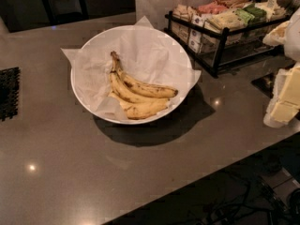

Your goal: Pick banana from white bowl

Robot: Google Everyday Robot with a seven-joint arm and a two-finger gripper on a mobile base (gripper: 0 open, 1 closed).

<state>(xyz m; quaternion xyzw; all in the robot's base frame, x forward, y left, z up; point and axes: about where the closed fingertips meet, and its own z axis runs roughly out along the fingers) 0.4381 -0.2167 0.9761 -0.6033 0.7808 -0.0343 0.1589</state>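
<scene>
The white bowl (89, 100) stands on the grey counter left of centre, lined with crinkled white paper. Three yellow bananas lie together in its front half. The banana (143, 88) on top bends sharply from a dark stem end at the upper left to a tip at the right and has brown blotches. Two straighter bananas (140, 108) lie under and in front of it. My gripper (285, 100), cream and white, is at the right edge of the view. It hangs over the counter well to the right of the bowl, apart from it, and holds nothing that I can see.
A black wire rack (220, 36) full of packets stands behind the bowl at the right. A black grid mat (9, 93) lies at the left edge. The counter's front edge runs diagonally at the lower right, with cables (234, 205) on the floor below.
</scene>
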